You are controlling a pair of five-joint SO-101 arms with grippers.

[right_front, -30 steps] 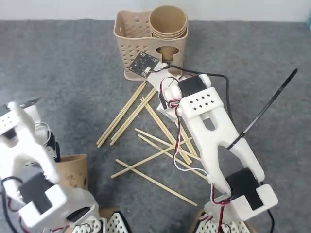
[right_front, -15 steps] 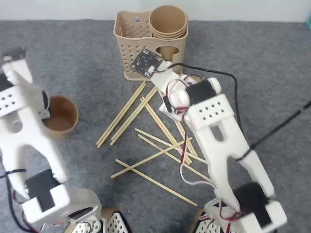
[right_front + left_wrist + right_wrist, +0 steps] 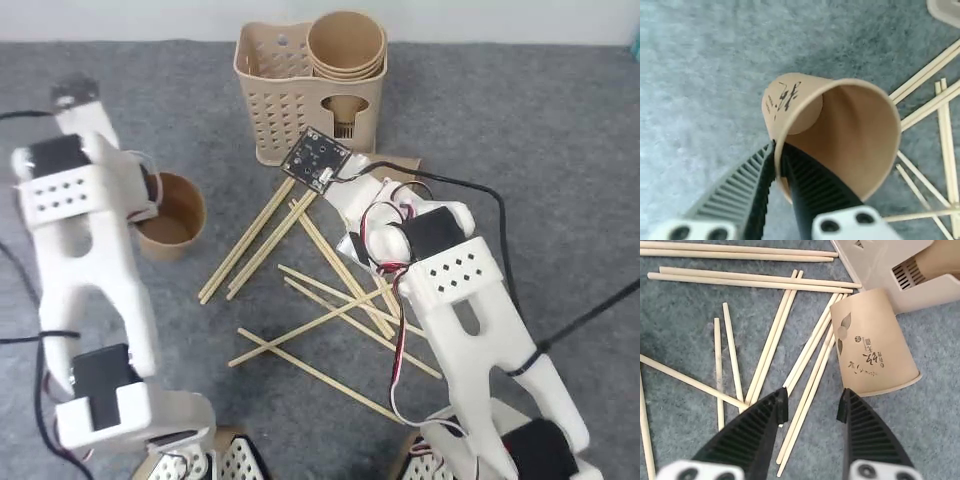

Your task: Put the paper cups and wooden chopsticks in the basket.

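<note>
Clamped on the rim by the left gripper, centre frame: paper cup, looks light, thin-walled, easily crushed. Part open at the right gripper, lower frame, above chopsticks: probably stiff, roll-prone, best nipped mid-length.

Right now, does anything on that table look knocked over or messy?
Yes. A paper cup lies tipped on its side beside the basket rather than standing or sitting inside it. The chopsticks are strewn criss-cross over the grey mat.

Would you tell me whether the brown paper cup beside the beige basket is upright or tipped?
Tipped: the brown paper cup lies on its side on wooden chopsticks, printed wall up.
</note>
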